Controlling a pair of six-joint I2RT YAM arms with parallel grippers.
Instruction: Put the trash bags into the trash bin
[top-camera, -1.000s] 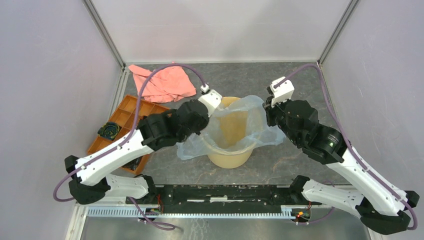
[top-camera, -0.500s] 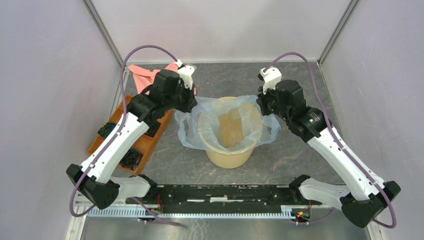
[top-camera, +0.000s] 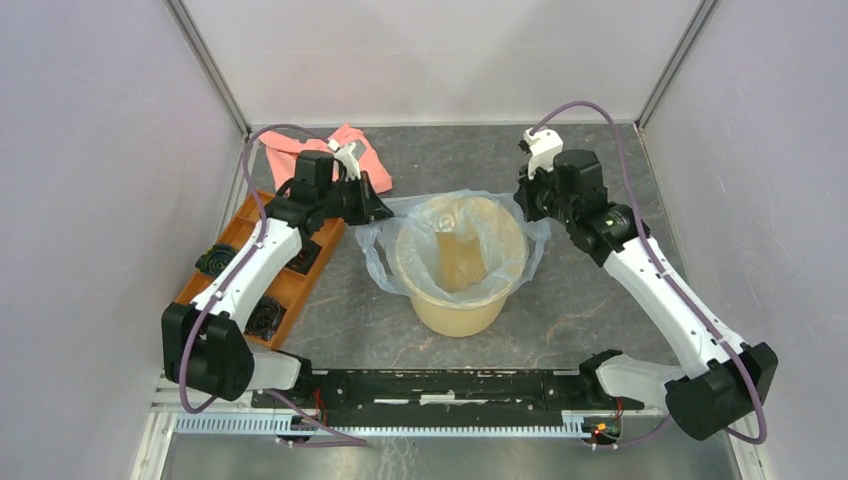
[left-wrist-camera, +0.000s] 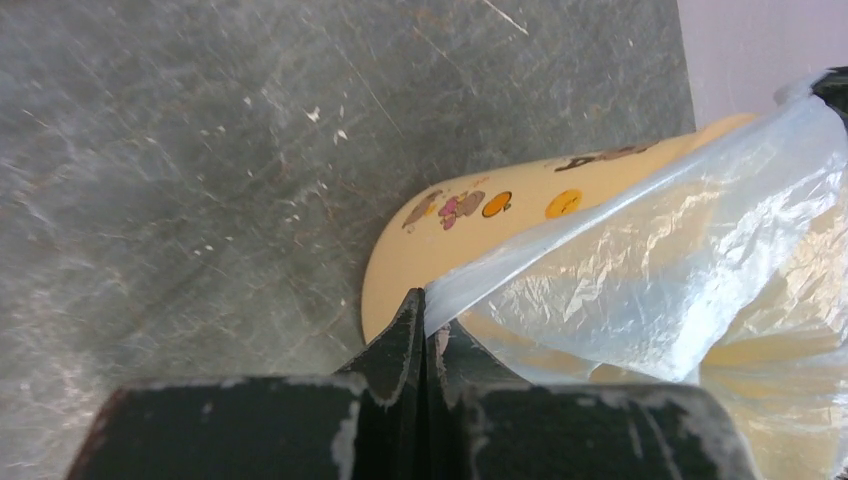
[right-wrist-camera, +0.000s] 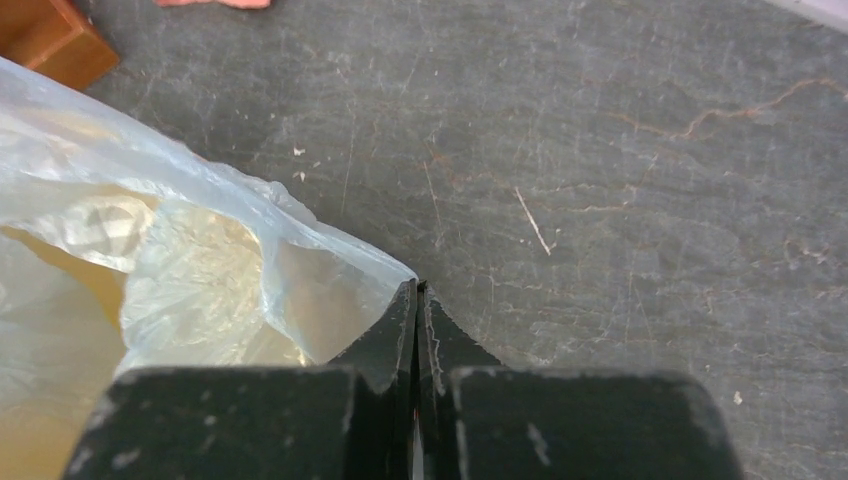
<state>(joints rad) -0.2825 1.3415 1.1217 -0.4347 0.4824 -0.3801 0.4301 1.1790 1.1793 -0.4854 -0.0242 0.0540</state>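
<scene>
Pinching bag (left-wrist-camera: 650, 260) edge in left pincer (left-wrist-camera: 424, 300), pressed together on it; same in right pincer (right-wrist-camera: 416, 292), opposite edge — stretched between both, draped over bin (top-camera: 458, 315) rim.

We watch from 3 cameras. The top external one looks steeply down from above the near edge and takes in the whole surface (top-camera: 600, 300) and both arms. The 2 wrist cameras sit close behind the left gripper (left-wrist-camera: 424, 312) and the right gripper (right-wrist-camera: 416, 305), angled down at the surface. All 3 views share the trash bag (top-camera: 378, 250) at the trash bin (top-camera: 455, 318).
</scene>
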